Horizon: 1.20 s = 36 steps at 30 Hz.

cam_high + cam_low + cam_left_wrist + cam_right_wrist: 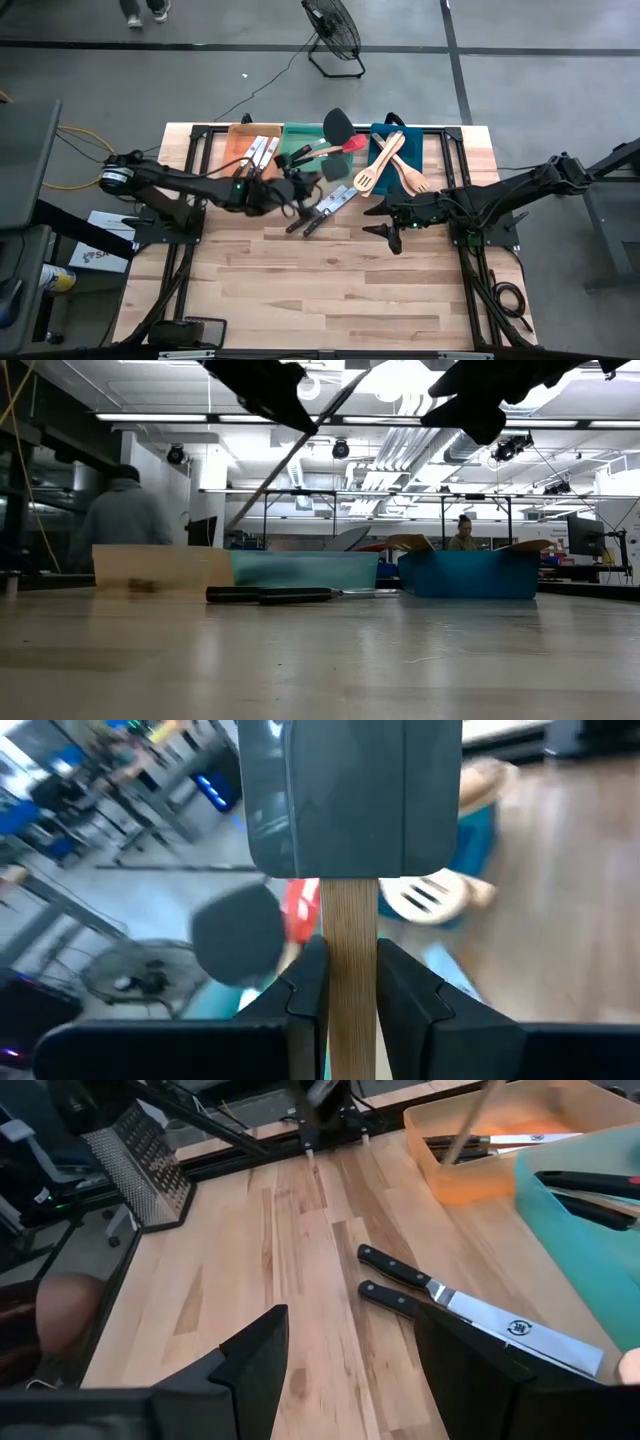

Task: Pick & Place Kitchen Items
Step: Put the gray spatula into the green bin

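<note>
Pale wood counter (330, 280), three trays along its upper edge. Left pincer (350, 982) is clenched on a grey spatula's (350, 780) long wooden handle, held above the green tray (305, 140) at upper centre; gripped only partway along, it may swing or slip, landing outside. Right pincer (345, 1360) hangs released beside two black-handled knives (325, 210) at centre.

- Open worktop (330, 290) across the near half; free passage there.
- Two knives (325, 210) flat mid-worktop, just in front of the green tray (300, 135).
- Far edge walled by orange tray (240, 135), green tray, blue tray (425, 140), side by side.
- Left end effector (300, 185) raised over the green tray's front, clamping a wooden handle (350, 970).
- Right end effector (385, 220) spread, above bare wood right of the knives.
</note>
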Motion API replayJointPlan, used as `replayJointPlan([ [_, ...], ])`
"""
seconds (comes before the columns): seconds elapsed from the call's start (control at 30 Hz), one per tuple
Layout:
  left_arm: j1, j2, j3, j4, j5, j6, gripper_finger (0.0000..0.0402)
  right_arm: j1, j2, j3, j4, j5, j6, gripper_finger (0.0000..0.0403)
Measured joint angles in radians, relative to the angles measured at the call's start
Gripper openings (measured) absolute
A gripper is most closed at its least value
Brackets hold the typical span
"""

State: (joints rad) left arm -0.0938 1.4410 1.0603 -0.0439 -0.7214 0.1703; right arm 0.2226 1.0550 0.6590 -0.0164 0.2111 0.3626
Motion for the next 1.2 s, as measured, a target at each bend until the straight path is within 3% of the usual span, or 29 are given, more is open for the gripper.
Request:
replayJointPlan([
  [0.2, 0.102, 0.0, 0.0, 0.103, 0.027, 0.151, 0.0053, 0.0, 0.0, 0.0, 0.016, 0.014, -0.007, 0.0209],
  [0.63, 0.394, 0.019, 0.001, 0.14, 0.292, 0.084, 0.0053, 0.0, 0.0, 0.0, 0.037, 0.092, 0.001, 0.0209],
  [0.87, 0.458, 0.04, 0.002, 0.147, 0.369, 0.052, 0.0053, -0.008, 0.0, 0.0, 0.051, 0.155, 0.007, 0.0209],
  [1.2, 0.48, 0.089, 0.005, 0.149, 0.393, 0.037, 0.0053, -0.048, 0.0, 0.0, 0.075, 0.157, 0.063, 0.0209],
])
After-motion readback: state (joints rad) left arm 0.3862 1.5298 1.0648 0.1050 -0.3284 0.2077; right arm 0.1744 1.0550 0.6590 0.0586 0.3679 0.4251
